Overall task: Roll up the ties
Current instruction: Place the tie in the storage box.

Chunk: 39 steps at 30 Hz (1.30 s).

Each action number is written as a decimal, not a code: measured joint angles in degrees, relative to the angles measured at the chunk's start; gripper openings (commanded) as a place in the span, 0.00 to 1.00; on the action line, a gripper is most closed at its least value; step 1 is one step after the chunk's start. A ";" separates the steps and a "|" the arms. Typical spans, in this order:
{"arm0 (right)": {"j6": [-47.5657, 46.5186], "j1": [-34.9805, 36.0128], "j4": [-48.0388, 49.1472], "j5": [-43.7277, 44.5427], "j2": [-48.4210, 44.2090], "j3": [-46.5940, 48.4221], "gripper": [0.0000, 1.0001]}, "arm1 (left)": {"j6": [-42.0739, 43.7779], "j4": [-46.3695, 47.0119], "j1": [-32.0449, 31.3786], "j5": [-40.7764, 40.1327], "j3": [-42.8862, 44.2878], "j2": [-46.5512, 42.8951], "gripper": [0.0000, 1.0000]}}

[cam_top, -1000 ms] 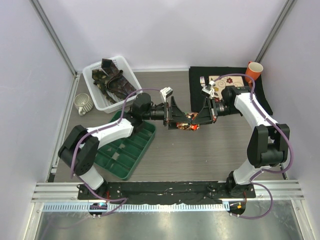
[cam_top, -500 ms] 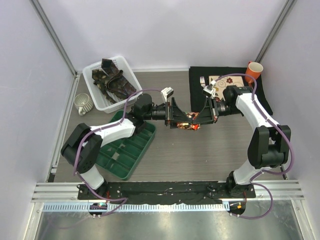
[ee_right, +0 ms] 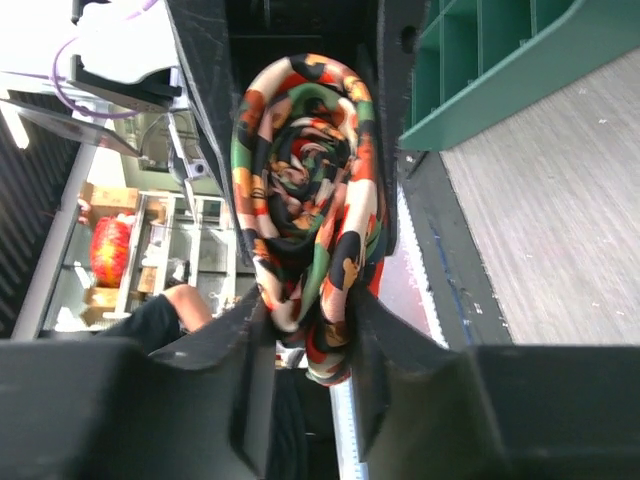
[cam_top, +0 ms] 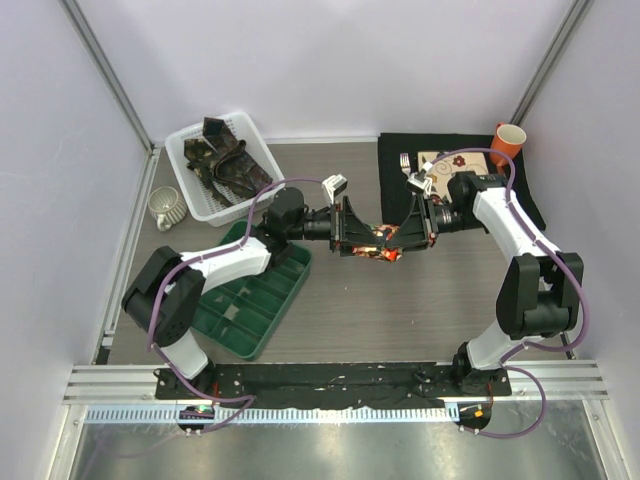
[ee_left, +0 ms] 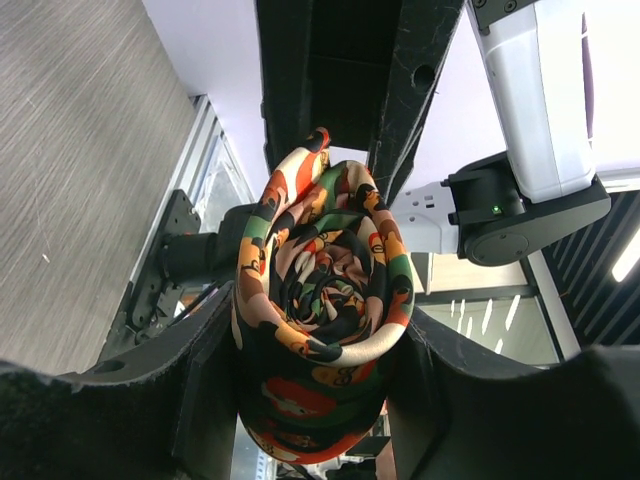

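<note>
The grey wood-grain tabletop [cam_top: 420, 310] carries everything, and both arms reach in from its near edge to meet over its middle. A black mat [cam_top: 395, 180] fills the far right corner. A green compartment tray [cam_top: 250, 300] lies skewed toward the left edge, under the left arm. A white slatted basket [cam_top: 195, 195] sits in the far left corner with a heap of dark patterned ties [cam_top: 225, 160] in it. The left gripper [ee_left: 300, 385] points right and the right gripper [ee_right: 305, 345] points left, so they face each other tip to tip. Both are closed to a middling width on the same thing from opposite ends. The left fingers [ee_left: 200, 390] press the fabric on both flanks, and the right fingers [ee_right: 250, 350] squeeze its lower part, which looks narrower there than above. A floral square plate [cam_top: 475, 160] lies on the mat, partly behind the right arm. An orange mug [cam_top: 508, 140] stands at the mat's far right corner. A pale mug [cam_top: 167, 208] stands by the left edge, just beside the basket. The rolled floral tie [ee_left: 320, 290] is a tight spiral of red-orange, green and cream print. It is held clear above the middle of the tabletop between the two grippers. A fork [cam_top: 405, 162] lies on the mat at the plate's left side.
</note>
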 measured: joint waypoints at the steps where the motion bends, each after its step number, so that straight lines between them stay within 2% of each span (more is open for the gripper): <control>1: 0.09 -0.09 0.13 0.42 -0.02 -0.02 0.51 | 0.17 0.02 0.02 0.00 0.00 0.00 0.02; 2: 0.48 -0.15 0.15 0.74 -0.04 -0.02 0.55 | 0.37 0.02 0.02 -0.04 0.00 0.00 0.00; 3: 0.39 -0.31 0.28 1.46 -0.04 -0.02 0.65 | 0.50 0.02 0.04 -0.07 0.00 0.00 0.00; 5: 0.57 -0.59 0.37 2.71 -0.04 0.00 0.73 | 0.94 -0.02 0.20 -0.13 0.00 0.00 0.00; 11: 4.76 -3.06 3.78 8.26 -1.40 1.64 0.85 | 7.19 -5.92 2.03 -0.20 0.02 -1.09 0.00; 13: 7.58 -4.44 7.04 11.98 -3.30 3.28 0.93 | 11.78 -12.26 3.10 -0.11 0.52 -2.71 0.00; 16: 9.94 -5.66 12.13 18.78 -8.04 6.16 0.99 | 22.86 -25.62 4.96 -0.04 4.00 -5.73 0.00; 19: 10.62 -5.73 17.20 25.53 -14.73 8.31 0.99 | 36.41 -40.02 6.97 -0.48 9.20 -8.85 0.00; 23: 15.19 -5.55 25.29 34.97 -22.67 8.74 1.00 | 59.32 -63.10 10.60 -1.81 19.82 -11.56 0.00; 24: 15.63 -5.55 26.88 36.20 -24.09 8.70 0.99 | 67.19 -71.32 11.61 -2.99 24.37 -11.52 0.00; 28: 15.69 -5.57 29.33 36.65 -25.27 8.72 1.00 | 86.86 -93.09 14.34 -7.43 35.32 -10.78 0.00; 33: 13.92 -5.53 23.71 36.37 -17.07 11.69 0.99 | 100.02 -107.08 17.84 -12.28 38.80 -9.62 0.00; 36: 11.93 -5.55 19.61 36.70 -10.86 11.50 1.00 | 104.28 -110.84 20.20 -16.39 38.27 -9.31 0.00; 39: 10.56 -5.60 16.96 37.00 -9.68 9.20 1.00 | 106.57 -112.76 21.94 -19.74 37.24 -9.33 0.00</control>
